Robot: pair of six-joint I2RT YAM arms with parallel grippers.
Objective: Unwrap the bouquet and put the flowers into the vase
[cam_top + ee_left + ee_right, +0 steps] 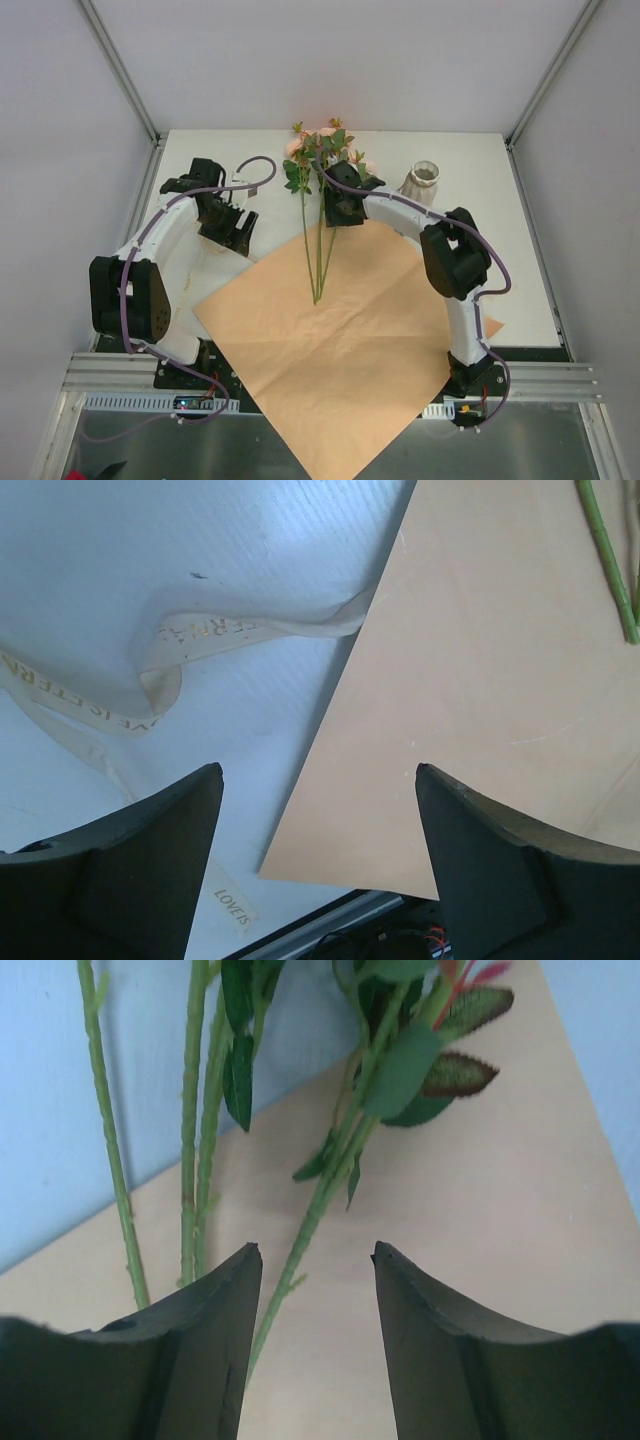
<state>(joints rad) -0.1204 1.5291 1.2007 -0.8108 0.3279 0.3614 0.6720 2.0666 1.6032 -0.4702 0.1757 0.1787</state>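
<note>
Several long-stemmed roses lay loose at the far corner of the unfolded sheet of brown paper. Their stem ends rested on the paper and their blooms reached past its far edge onto the white table. To my eye the unwrapping was done, with the paper spread flat so the stems could be lifted off it.

The vase stood beyond the paper's far right edge, near the blooms, with nothing in it yet.

The right gripper hung over the stems at the paper's far corner. From overhead I could not read its jaws. Its own camera showed them apart, straddling one green stem without pinching it, probably lining up a grasp.

The left gripper hovered at the paper's left edge, jaws wide and holding nothing. Its camera showed the cream ribbon, lying slack beside that edge.
</note>
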